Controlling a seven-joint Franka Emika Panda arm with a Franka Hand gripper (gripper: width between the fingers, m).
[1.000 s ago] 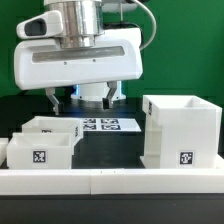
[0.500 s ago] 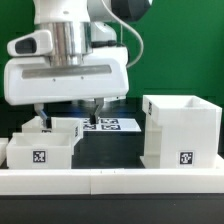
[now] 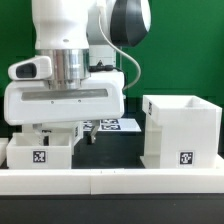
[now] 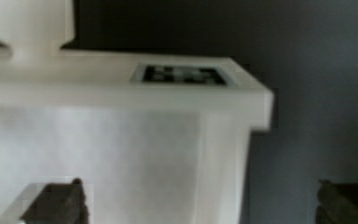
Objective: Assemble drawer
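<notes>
Two small white open-top trays stand at the exterior view's left. The front tray [image 3: 40,153] shows a tag, and the rear tray [image 3: 62,131] is mostly hidden behind it and under the arm. The large cube-shaped housing [image 3: 180,130] stands at the right, open side up. My gripper [image 3: 60,131] is low over the front tray. In the wrist view the gripper [image 4: 202,203] is open, with dark fingertips [image 4: 55,201] wide apart. A white tray [image 4: 158,140] bearing a tag fills the space between them, one finger over its white surface and the other beyond its edge.
A long low white rail [image 3: 110,181] runs along the front of the table. The marker board [image 3: 112,125] lies flat behind, between the trays and the housing. A green wall stands at the back.
The gripper has moved to the exterior view's left and come down, from above the marker board to low over the front tray. The trays and the housing have not moved.
</notes>
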